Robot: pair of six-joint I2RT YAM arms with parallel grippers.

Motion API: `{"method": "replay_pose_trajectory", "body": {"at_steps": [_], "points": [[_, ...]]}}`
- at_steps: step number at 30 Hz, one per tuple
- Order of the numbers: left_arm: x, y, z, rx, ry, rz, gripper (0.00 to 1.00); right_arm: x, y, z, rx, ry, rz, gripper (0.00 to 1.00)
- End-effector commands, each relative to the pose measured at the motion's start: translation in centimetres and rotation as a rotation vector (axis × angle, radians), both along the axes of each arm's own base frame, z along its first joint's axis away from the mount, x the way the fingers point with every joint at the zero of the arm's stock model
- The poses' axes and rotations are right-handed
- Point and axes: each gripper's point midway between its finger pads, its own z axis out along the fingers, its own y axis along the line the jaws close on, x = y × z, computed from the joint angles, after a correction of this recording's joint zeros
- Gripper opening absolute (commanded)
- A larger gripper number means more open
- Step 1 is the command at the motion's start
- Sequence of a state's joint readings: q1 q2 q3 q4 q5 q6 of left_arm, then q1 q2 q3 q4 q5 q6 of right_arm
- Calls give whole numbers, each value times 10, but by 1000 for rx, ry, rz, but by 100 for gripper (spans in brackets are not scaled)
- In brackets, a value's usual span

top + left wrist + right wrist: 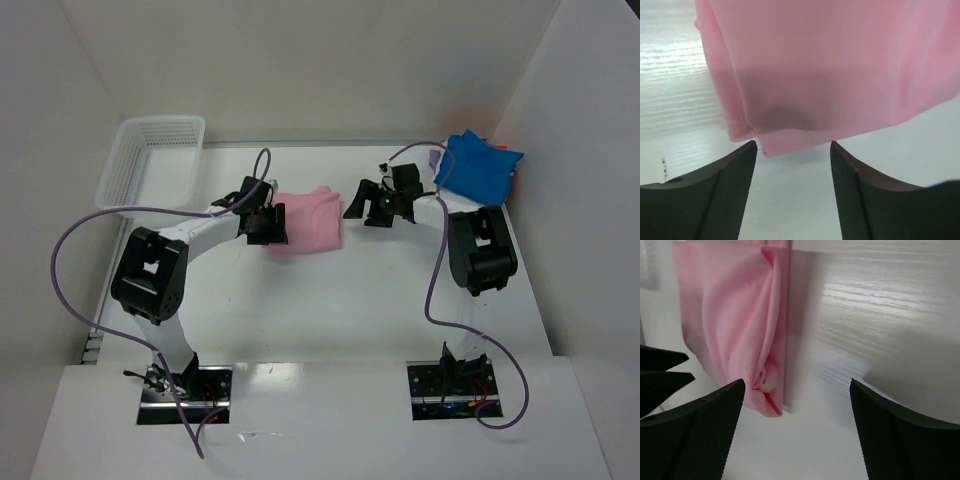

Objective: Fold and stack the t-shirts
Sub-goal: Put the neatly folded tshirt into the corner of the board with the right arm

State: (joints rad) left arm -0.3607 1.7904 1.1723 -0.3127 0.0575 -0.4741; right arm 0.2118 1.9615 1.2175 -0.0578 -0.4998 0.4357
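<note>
A folded light pink t-shirt lies flat on the white table, between my two arms. My left gripper sits at its left edge and stands open; in the left wrist view the pink t-shirt lies just beyond the gripper, with nothing between the fingers. My right gripper hovers just right of the shirt, open. In the right wrist view the pink t-shirt lies ahead and left of the gripper. A bright blue t-shirt is heaped at the back right, with a bit of lavender cloth beside it.
A white mesh basket stands at the back left of the table. White walls close in the table at the back and on both sides. Purple cables loop over both arms.
</note>
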Motion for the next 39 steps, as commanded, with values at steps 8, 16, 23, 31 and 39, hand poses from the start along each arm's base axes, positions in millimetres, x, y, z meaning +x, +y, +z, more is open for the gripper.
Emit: {"method": "replay_pose_trajectory", "body": {"at_steps": [8, 16, 23, 31, 39], "points": [[25, -16, 99, -113, -253, -86, 80, 1, 34, 32, 124, -105, 52, 99], [14, -12, 127, -158, -351, -69, 93, 6, 34, 10, 106, -67, 40, 99], [13, -7, 132, -133, -353, -57, 95, 11, 34, 0, 83, -39, 53, 99], [5, 4, 146, -114, -391, -29, 98, 11, 52, -11, 96, -12, 67, 99], [3, 9, 146, -108, -382, -20, 99, 10, 74, -18, 65, 1, 42, 99]]}}
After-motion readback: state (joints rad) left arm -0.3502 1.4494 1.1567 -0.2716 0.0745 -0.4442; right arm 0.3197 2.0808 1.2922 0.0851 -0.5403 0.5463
